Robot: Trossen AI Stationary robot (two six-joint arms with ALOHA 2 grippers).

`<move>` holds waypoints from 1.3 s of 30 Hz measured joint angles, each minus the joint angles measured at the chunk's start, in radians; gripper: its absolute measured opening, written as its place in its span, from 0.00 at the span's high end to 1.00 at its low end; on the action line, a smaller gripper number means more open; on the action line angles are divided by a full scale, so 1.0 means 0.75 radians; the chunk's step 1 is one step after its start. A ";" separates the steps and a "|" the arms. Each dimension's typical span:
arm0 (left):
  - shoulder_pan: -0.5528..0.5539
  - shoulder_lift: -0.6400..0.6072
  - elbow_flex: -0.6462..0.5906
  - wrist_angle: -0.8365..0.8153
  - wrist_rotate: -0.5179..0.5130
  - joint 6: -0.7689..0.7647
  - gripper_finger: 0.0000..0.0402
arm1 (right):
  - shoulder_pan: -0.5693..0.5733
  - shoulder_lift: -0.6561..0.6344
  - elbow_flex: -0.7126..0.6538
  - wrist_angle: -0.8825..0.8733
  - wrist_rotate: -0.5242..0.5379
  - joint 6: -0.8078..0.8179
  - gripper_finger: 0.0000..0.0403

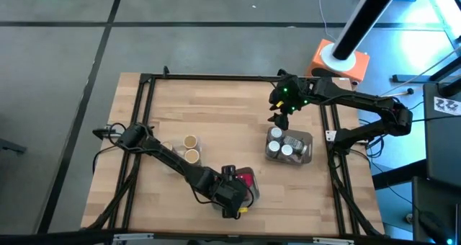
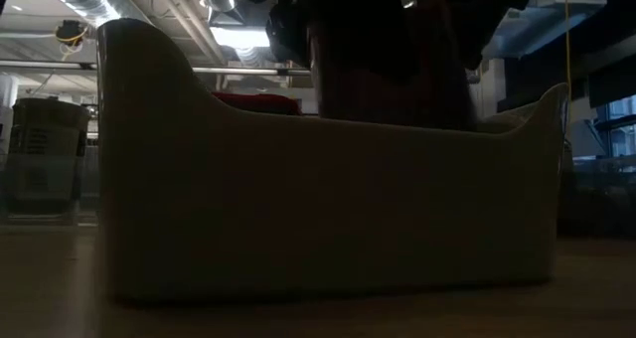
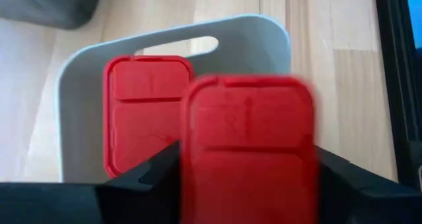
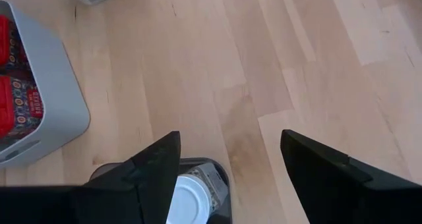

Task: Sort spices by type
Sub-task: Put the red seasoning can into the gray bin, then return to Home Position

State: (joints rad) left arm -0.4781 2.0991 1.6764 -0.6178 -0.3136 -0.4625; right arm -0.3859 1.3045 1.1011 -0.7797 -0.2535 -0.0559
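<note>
While a red packet (image 3: 247,145) sits between the left gripper's (image 1: 232,194) dark fingers (image 3: 142,178) over the pale tray (image 3: 264,43), a second red packet (image 3: 146,112) lies inside. Well apart, the right gripper (image 1: 279,114) hangs spread and empty above white-lidded jars (image 1: 282,145).

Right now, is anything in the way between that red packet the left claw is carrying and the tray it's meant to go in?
Nothing visible is. The left gripper holds the red packet right over the grey tray. Another red packet already lies in the tray, partly under the held one, with bare tray floor beside it.
</note>
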 joint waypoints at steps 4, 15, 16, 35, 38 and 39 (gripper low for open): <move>0.003 0.000 -0.002 0.012 0.004 0.008 0.39 | 0.000 0.000 0.000 0.004 0.001 -0.001 0.35; 0.006 -0.087 -0.008 -0.011 0.005 0.033 0.38 | 0.000 0.001 0.001 0.011 0.003 -0.001 0.35; 0.007 -0.103 -0.008 -0.009 0.004 0.037 0.38 | 0.000 0.001 0.001 0.011 0.004 -0.001 0.35; 0.052 -0.412 -0.041 -0.284 -0.221 0.337 0.38 | -0.001 0.001 0.001 0.099 0.047 -0.078 0.35; 0.115 -0.511 -0.145 -0.270 -0.227 0.362 0.38 | -0.001 0.001 0.001 0.132 0.048 -0.117 0.35; 0.139 -0.550 -0.189 -0.259 -0.230 0.372 0.38 | -0.001 0.001 0.001 0.141 0.048 -0.133 0.35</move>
State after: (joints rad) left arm -0.3741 1.6869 1.5347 -0.8122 -0.4860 -0.1831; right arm -0.3866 1.3048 1.1019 -0.6737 -0.2176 -0.1554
